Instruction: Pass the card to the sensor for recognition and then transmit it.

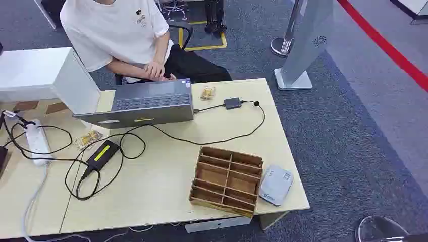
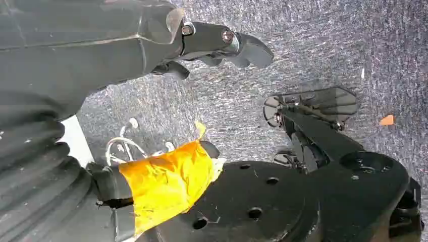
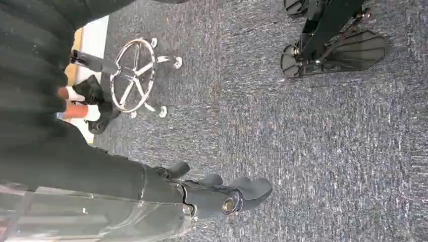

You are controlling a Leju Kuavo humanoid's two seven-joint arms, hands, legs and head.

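Note:
A flat white-grey sensor pad (image 1: 275,184) lies near the table's front right corner. It sits just right of a wooden divider box (image 1: 226,180), whose compartments look bare. My left hand (image 2: 217,45) hangs over the grey carpet with its fingers stretched out and nothing in them. My right hand (image 3: 222,194) also hangs above the carpet, fingers loosely extended and holding nothing. I cannot make out a card on the table.
A person in a white shirt (image 1: 113,30) sits behind the wooden table (image 1: 161,186) at a laptop (image 1: 144,103). Also on the table are a cabled grey hub (image 1: 232,103), a power adapter (image 1: 102,153), a power strip (image 1: 38,142) and two small packets (image 1: 207,93). A grey stand (image 1: 308,45) rises at the back right.

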